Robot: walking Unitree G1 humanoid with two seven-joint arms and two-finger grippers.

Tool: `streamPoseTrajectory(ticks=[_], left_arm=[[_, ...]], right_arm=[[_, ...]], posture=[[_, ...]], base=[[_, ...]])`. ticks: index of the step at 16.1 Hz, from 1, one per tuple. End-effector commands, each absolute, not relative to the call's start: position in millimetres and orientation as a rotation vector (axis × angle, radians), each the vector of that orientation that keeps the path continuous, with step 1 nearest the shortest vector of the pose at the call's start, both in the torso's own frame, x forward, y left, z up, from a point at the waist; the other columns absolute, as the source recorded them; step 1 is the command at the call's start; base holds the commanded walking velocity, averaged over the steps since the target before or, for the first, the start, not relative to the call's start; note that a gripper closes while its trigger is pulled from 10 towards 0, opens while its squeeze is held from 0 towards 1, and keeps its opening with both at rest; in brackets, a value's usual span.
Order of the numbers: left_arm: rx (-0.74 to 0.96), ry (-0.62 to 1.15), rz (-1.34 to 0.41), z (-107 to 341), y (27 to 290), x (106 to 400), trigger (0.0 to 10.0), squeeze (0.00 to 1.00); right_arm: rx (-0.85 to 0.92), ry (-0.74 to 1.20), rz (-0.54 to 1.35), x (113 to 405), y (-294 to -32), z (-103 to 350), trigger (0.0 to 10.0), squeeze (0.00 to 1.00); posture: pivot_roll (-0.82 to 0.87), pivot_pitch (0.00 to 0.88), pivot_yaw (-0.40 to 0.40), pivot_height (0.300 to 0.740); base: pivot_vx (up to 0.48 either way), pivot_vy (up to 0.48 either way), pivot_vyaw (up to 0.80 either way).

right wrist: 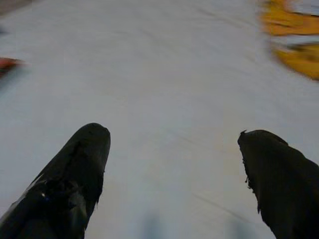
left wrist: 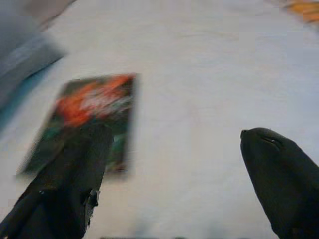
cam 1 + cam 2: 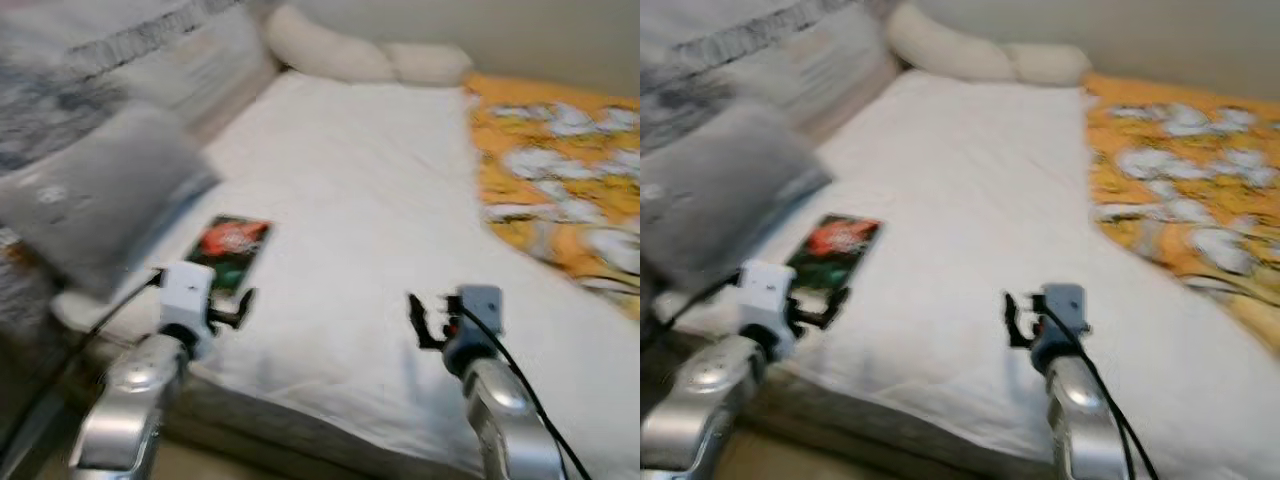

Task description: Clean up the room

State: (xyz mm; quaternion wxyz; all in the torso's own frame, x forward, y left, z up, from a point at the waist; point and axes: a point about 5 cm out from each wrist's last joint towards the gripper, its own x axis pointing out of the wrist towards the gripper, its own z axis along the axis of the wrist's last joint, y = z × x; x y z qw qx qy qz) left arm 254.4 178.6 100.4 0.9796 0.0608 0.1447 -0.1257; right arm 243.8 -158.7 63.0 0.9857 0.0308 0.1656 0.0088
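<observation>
A dark book (image 3: 230, 252) with a red and green cover lies flat near the left front of the white bed (image 3: 370, 190). My left gripper (image 3: 240, 306) hovers open just in front of the book (image 2: 84, 117), one finger (image 2: 75, 184) overlapping its near end in the left wrist view. My right gripper (image 3: 420, 318) hangs open over bare white sheet (image 1: 169, 99) near the front edge, well to the right of the book. The frames are blurred.
A grey pillow (image 3: 95, 195) lies at the bed's left edge beside the book. Two cream pillows (image 3: 360, 55) rest at the head. An orange and white patterned blanket (image 3: 560, 170) covers the right side. A grey patterned wall or headboard (image 3: 90, 70) runs along the left.
</observation>
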Motion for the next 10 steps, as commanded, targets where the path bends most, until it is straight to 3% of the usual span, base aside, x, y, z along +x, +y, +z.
streamPoseTrajectory(ticks=[1, 10], left_arm=[[0.14, 0.278, -0.222, 103.4, 185.6, 255.0, 10.0, 0.0], [0.167, 0.278, -0.212, 104.6, 188.7, 258.0, 10.0, 0.0]], right_arm=[[0.062, 0.295, 0.029, 250.7, -153.5, 70.5, 10.0, 0.0], [0.046, 0.297, 0.019, 258.9, -150.0, 70.4, 10.0, 0.0]], posture=[[0.02, 0.0, -0.011, 0.74], [0.02, 0.0, -0.019, 0.74]], base=[[0.0, -0.364, 0.0], [0.0, -0.359, 0.0]])
